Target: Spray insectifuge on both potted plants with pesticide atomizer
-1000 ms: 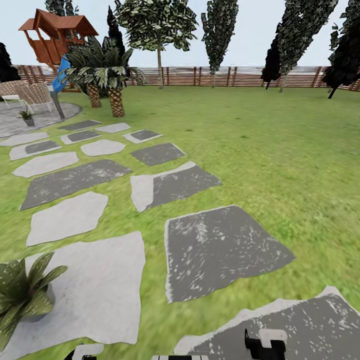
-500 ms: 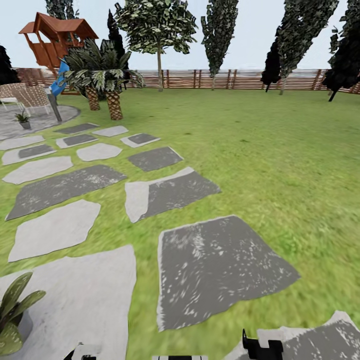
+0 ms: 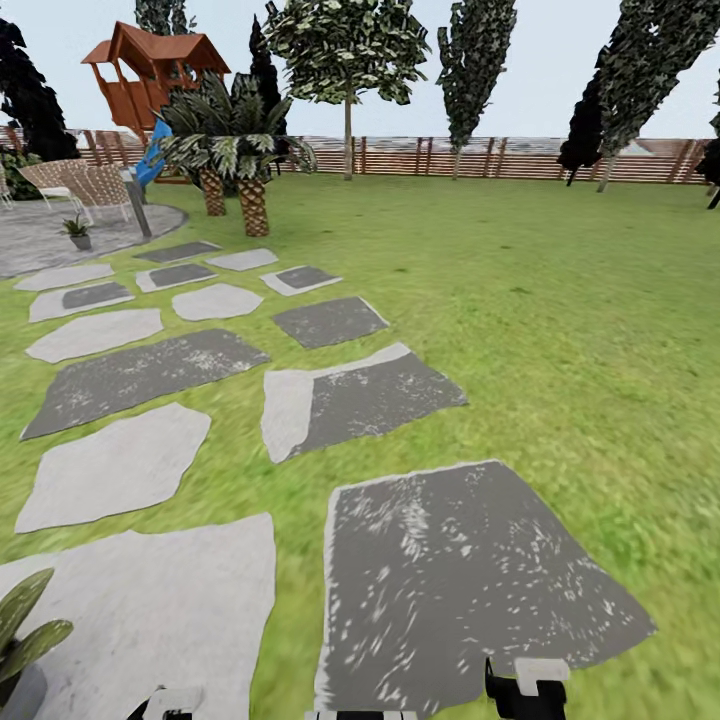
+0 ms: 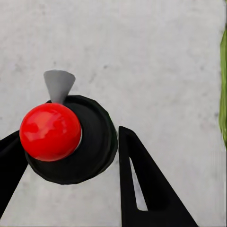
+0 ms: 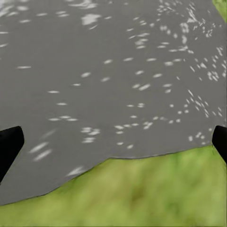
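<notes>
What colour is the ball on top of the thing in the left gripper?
Bright glossy red ball on a black round top; clearest in the left wrist view.

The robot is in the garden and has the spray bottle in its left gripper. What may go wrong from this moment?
1. The near potted plant sits at the head view's lower left edge, close to the base; turning could knock it.
2. The left gripper holds the pesticide atomizer only around its round body, so it may slip or twist.
3. The far potted plant stands near a post lamp and chairs; approaching might bump them.
</notes>
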{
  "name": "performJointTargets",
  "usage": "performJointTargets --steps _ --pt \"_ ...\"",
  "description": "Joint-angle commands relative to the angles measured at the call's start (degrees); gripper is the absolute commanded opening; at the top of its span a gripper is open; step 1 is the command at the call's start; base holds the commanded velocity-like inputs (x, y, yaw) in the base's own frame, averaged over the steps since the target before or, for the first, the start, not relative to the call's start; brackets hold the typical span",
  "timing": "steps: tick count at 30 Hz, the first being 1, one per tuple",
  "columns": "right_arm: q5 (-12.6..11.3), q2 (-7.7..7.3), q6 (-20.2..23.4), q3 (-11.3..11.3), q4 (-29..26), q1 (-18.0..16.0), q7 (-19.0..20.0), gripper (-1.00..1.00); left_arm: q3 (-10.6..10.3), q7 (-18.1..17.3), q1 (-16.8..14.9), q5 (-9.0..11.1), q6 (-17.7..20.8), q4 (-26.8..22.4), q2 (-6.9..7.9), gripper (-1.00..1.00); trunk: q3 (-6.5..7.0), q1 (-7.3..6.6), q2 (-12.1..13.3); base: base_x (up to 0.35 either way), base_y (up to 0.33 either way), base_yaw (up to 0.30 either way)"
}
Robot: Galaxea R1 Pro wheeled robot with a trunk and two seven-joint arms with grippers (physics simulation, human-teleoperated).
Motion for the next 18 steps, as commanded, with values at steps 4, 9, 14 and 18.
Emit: performJointTargets --steps 4,9,14,18 --pt "0.7 0.01 0.0 0.0 0.1 0.0 -0.4 1.0 0.4 0.2 0.0 -0.5 -0.2 0.0 -0.03 -1.0 -0.04 0.02 0.0 0.341 -0.109 0.001" --pt "0.8 0.01 0.0 0.0 0.1 0.0 -0.4 1.0 0.4 0.2 0.0 -0.4 -0.2 0.0 -0.03 -1.0 -0.04 0.02 0.0 0.341 -0.109 0.003" --pt "0.9 0.01 0.0 0.0 0.1 0.0 -0.5 1.0 0.5 0.2 0.0 -0.5 -0.2 0.0 -0.03 -1.0 -0.04 0.02 0.0 0.341 -0.108 0.159" --pt "0.9 0.01 0.0 0.0 0.1 0.0 -0.5 1.0 0.5 0.2 0.0 -0.5 -0.3 0.1 -0.07 -1.0 -0.04 0.02 0.0 0.341 -0.107 0.267"
